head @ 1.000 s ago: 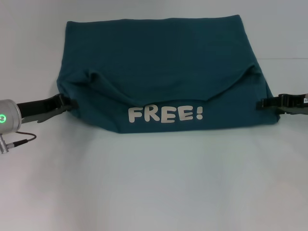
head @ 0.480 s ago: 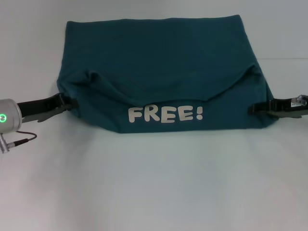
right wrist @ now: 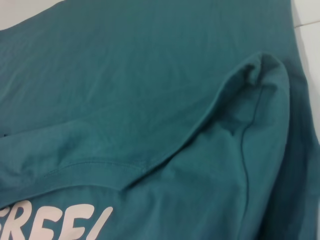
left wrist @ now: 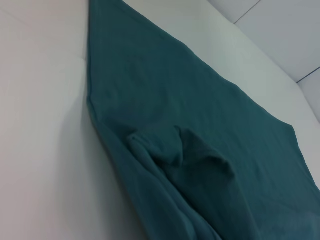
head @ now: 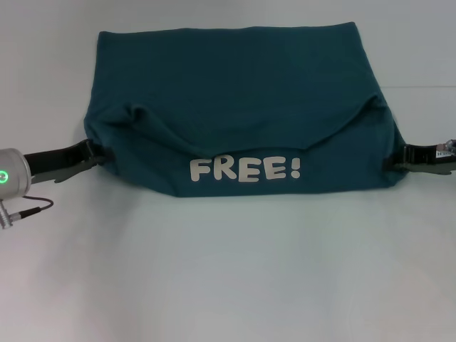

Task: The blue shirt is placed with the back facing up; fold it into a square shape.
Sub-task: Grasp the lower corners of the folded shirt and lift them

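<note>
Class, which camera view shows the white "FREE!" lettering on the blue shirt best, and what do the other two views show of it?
The head view: the whole "FREE!" lettering reads clearly on the blue shirt's near folded-over part. The right wrist view catches only the letters' tops at the frame edge. The left wrist view shows plain fabric, no lettering.

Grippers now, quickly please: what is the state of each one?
Left gripper: at the blue shirt's left edge; open or closed cannot be told.
Right gripper: at the shirt's right edge; cannot be told.
</note>
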`<state>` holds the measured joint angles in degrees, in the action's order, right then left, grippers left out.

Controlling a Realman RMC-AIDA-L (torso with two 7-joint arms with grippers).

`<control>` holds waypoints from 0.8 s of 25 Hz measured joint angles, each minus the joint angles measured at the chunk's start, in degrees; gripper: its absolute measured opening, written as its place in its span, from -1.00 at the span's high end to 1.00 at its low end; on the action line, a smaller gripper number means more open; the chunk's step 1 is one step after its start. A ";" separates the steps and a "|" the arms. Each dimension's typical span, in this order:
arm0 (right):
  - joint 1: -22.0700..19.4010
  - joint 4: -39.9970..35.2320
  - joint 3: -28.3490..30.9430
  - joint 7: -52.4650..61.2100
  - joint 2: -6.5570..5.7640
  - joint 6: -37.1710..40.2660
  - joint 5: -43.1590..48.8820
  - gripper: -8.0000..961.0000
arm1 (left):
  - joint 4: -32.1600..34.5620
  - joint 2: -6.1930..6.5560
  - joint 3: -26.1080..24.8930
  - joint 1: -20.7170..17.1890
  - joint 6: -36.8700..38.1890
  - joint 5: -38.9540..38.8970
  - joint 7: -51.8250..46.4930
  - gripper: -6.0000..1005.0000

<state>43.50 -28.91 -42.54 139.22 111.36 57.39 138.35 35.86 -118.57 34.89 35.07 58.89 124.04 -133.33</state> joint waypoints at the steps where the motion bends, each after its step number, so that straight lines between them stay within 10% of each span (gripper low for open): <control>1: -0.02 0.00 0.05 0.00 0.00 0.01 0.00 0.40 | 0.00 0.00 0.00 0.04 0.00 -0.02 0.00 0.93; 12: -0.63 -1.69 0.18 0.00 -0.62 3.13 -0.16 0.96 | -0.01 0.26 0.19 0.03 1.48 0.12 0.00 0.93; 20: -4.47 -6.60 3.37 0.53 -3.16 10.72 -0.37 0.96 | 1.34 0.66 -0.21 -2.18 3.76 0.12 0.00 0.93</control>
<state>39.02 -35.51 -39.17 139.75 108.20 68.11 137.98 37.20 -117.91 34.68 32.89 62.65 124.16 -133.33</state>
